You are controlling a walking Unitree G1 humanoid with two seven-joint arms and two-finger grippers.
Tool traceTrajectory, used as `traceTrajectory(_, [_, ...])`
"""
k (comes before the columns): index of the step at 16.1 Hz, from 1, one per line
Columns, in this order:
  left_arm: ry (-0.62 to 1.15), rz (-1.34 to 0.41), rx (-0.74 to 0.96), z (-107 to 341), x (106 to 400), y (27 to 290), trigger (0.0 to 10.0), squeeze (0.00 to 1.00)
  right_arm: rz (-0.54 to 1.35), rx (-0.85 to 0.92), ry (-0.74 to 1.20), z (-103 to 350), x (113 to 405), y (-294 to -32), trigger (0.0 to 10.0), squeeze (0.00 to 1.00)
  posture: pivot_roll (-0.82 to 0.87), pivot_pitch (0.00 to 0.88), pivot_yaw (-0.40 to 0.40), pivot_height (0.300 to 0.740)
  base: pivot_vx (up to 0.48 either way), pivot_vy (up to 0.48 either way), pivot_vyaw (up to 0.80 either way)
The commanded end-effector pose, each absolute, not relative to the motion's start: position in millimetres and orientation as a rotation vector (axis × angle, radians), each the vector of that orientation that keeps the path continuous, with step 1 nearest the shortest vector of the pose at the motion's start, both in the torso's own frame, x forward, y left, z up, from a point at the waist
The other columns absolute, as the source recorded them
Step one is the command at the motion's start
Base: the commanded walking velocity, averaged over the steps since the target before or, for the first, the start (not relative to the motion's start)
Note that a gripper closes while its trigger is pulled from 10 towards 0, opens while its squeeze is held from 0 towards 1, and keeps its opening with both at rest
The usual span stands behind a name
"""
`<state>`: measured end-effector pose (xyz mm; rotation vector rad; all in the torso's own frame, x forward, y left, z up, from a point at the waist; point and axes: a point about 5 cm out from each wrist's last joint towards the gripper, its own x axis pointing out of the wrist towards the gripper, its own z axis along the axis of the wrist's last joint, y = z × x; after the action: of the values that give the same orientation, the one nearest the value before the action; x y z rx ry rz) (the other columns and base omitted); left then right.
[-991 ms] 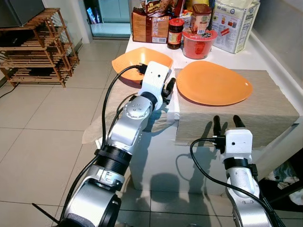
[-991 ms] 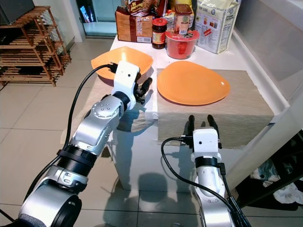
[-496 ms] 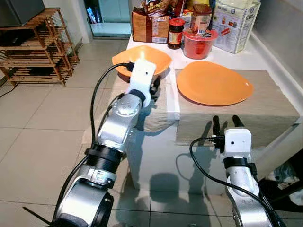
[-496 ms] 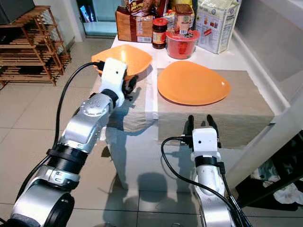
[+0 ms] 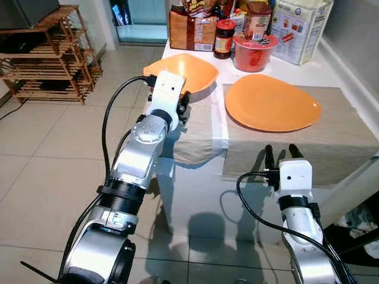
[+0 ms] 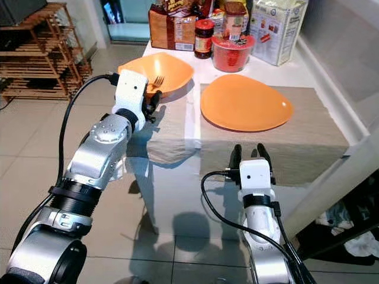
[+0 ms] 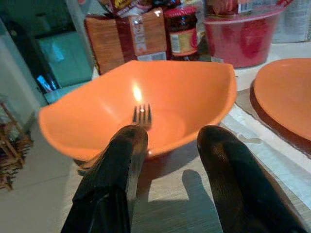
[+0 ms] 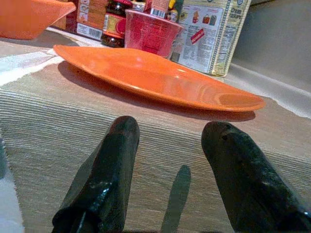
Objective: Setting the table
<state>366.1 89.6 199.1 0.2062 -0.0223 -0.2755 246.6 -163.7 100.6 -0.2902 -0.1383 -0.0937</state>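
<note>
At the far left a wooden rack [image 5: 44, 56] stands on the tiled floor, cut off by the picture's edge. The left gripper [image 7: 167, 141] reaches over the near left corner of the white table [image 6: 192, 127], just before the orange bowl [image 6: 157, 71]. Its fingers [image 7: 114, 174] stand apart and grip nothing. A fork [image 7: 141, 115] shows its tines over the bowl's rim; its handle is hidden behind one finger, and whether the finger touches it cannot be told. The bowl rests partly on a beige placemat [image 5: 198, 127] whose near edge droops over the table's side.

To the right, the flat orange plate [image 5: 272, 103] lies on a second placemat [image 6: 308, 139]. The right gripper [image 8: 167, 170] hovers low at that mat's near edge, fingers spread wide and empty, short of the plate.

Along the table's back stand a jar [image 6: 204, 37], a red tub [image 6: 232, 52] and boxes [image 6: 166, 28].
</note>
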Motion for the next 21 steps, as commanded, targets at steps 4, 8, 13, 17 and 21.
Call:
traceTrajectory(4, [-0.092,-0.278,0.184,217.2,362.1,88.9,10.0,0.00,-0.074,-0.298,-0.142,100.0,248.3,-161.5,10.0,0.00,0.00,0.000,0.023,0.722,0.000,0.000,0.00])
traceTrajectory(8, [-0.096,-0.285,0.189,217.8,362.2,90.2,10.0,0.00,-0.070,-0.298,-0.141,100.0,248.0,-160.8,10.0,0.00,0.00,0.000,0.021,0.722,0.000,0.000,0.00])
traceTrajectory(13, [-0.082,-0.252,0.236,216.0,374.3,109.2,10.0,1.00,-0.075,-0.298,-0.140,99.9,247.5,-161.6,10.0,0.00,-0.01,0.000,0.024,0.722,0.000,0.000,0.00])
traceTrajectory(17, [-0.084,-0.227,0.254,220.6,379.7,119.9,10.0,1.00,-0.078,-0.300,-0.137,99.4,245.9,-163.1,10.0,0.00,-0.01,0.000,0.026,0.722,0.000,0.000,0.00])
traceTrajectory(21, [-0.063,-0.262,0.155,220.3,386.0,121.0,10.0,0.00,-0.078,-0.301,-0.136,99.6,245.3,-163.7,10.0,0.00,-0.01,0.000,0.025,0.722,0.000,0.000,0.00])
